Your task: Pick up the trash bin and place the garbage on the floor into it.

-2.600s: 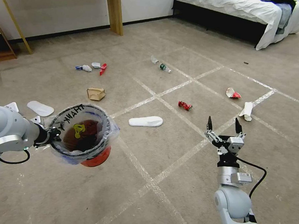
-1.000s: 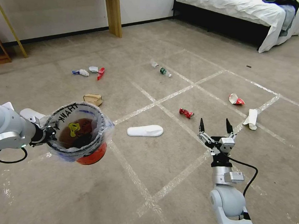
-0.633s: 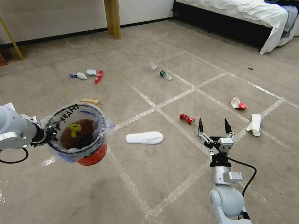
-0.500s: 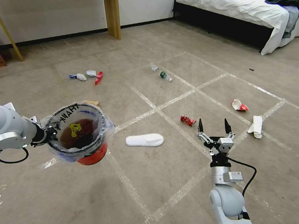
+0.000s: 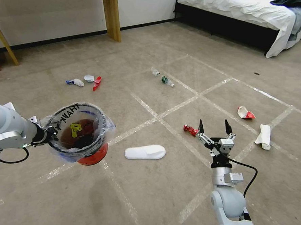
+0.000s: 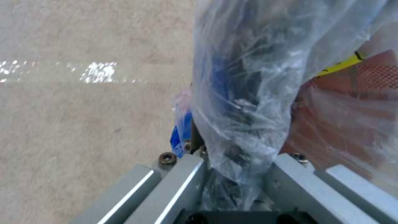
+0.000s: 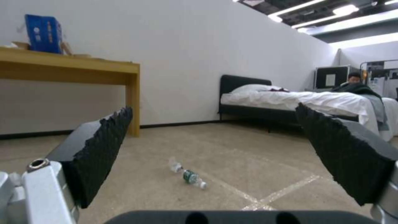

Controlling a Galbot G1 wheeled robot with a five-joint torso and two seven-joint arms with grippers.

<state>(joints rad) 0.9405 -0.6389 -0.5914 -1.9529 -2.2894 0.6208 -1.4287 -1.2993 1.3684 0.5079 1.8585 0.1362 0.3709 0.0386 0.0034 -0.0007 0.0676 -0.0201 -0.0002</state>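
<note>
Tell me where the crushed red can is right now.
In the head view the red can lies on the floor right of centre, beside a tape line, just left of the open right gripper, beyond the white slipper.

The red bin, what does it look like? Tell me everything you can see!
The bin is a small round red plastic bucket, lined with a crinkly clear bag that folds over its rim and bears black lettering. It hangs upright in the air above the floor, on the robot's left. The left gripper is shut on the bagged rim. Inside, the bag shows a yellow print, and no litter can be made out.
</note>
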